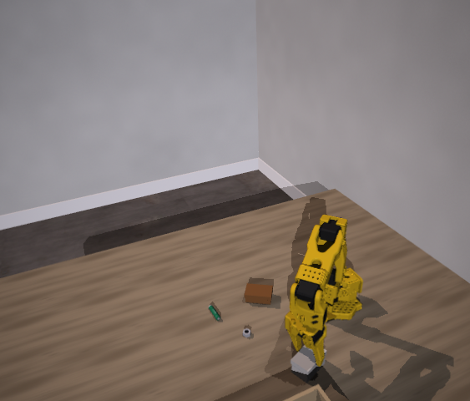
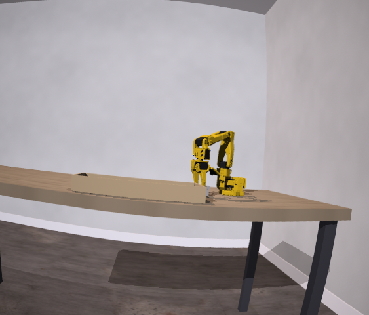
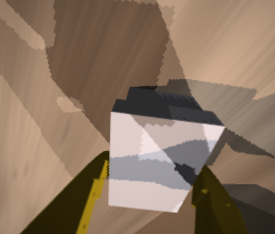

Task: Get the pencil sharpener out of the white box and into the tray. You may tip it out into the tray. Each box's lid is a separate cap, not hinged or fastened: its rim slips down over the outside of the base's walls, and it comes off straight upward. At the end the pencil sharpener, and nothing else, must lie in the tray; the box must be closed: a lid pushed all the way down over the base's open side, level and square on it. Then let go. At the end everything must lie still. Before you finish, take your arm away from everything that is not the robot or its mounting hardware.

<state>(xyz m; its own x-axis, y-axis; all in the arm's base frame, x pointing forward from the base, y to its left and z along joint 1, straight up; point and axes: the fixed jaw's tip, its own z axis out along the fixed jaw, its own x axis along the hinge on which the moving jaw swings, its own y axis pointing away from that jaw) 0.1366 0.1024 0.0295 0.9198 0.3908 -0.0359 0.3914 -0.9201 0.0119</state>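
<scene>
A yellow robot arm [image 1: 312,274] [image 2: 213,137] reaches down over a wood-grained bench [image 1: 97,327] [image 2: 279,214] [image 3: 20,146], its tool [image 1: 309,356] [image 2: 200,184] [image 3: 154,163] narrowed on the white box [image 1: 303,362] [image 2: 208,190] [image 3: 152,190], one finger at each side. Bands of shadow cross the box's pale upper face, while the side beyond it sits in dark shade. The pencil sharpener cannot be made out; whether it lies inside the box, directly at the tool, cannot be told.

Just beside the tool stands the pale wooden tray [image 1: 317,387] [image 2: 140,189], long and straight-walled in the exterior view and cut by the lower edge of the top view. Its inside is mostly hidden.

In the top view, a small white ring-shaped piece [image 1: 246,335] with a dark centre lies left of the tool. A green cylinder [image 1: 214,312] rests farther out on that side, and a brown box [image 1: 258,293] sits above and left of the tool.

The arm throws long shadows over the brown grain around the tool. Beyond, plain grey walls [image 1: 109,108] [image 2: 126,102] meet at a corner above a white baseboard [image 1: 139,190] [image 2: 177,239]. Dark metal legs [image 2: 323,257] carry the bench above a dark, streaked floor [image 1: 32,254] [image 2: 59,271], itself marked by a broad shadow.
</scene>
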